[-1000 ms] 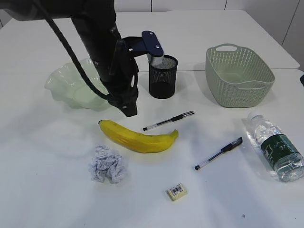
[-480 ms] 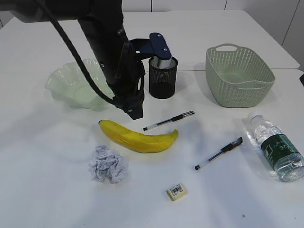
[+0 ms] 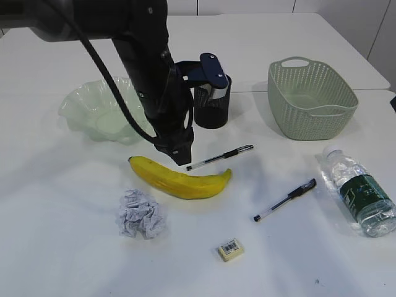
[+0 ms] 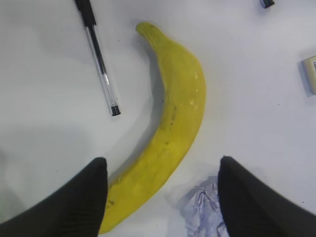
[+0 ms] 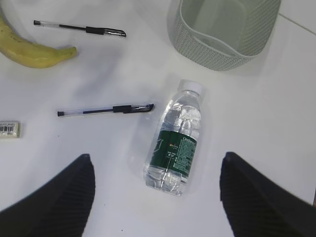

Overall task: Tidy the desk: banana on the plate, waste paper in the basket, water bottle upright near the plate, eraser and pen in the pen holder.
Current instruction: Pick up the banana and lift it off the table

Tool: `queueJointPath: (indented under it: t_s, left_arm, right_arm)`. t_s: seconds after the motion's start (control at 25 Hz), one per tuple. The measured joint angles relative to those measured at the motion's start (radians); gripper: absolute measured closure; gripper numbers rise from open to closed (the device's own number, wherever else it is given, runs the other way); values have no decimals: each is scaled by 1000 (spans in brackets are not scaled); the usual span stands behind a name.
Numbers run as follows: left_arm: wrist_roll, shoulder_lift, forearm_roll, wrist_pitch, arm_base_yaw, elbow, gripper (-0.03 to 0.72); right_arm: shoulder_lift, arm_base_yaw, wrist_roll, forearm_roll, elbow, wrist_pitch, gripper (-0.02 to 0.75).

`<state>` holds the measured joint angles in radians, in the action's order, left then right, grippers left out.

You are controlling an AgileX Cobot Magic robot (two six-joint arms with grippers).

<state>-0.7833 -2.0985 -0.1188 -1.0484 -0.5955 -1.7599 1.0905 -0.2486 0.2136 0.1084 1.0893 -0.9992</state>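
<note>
Banana is lying on the tabletop, between the crumpled waste paper and a pen, not yet on the plate. Left end effector is dropping from beside the pen holder toward the banana's stem half and is spreading wider than a second ago; in the left wrist view its fingers are straddling the fruit, empty. Contact is probably not made yet, hard to tell. Reads as pre-grasp for the banana step. Right end effector is hanging spread and empty above the water bottle, which is lying on its side. Eraser and basket are sitting untouched.
</note>
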Motion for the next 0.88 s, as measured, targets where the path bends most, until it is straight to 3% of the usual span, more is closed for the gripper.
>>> queueJointPath:
  t_s: [0.88]
  left_arm:
    - [0,-131,-2,16,0,-2,180]
  right_arm:
    - [0,0,0,0,0,1,152]
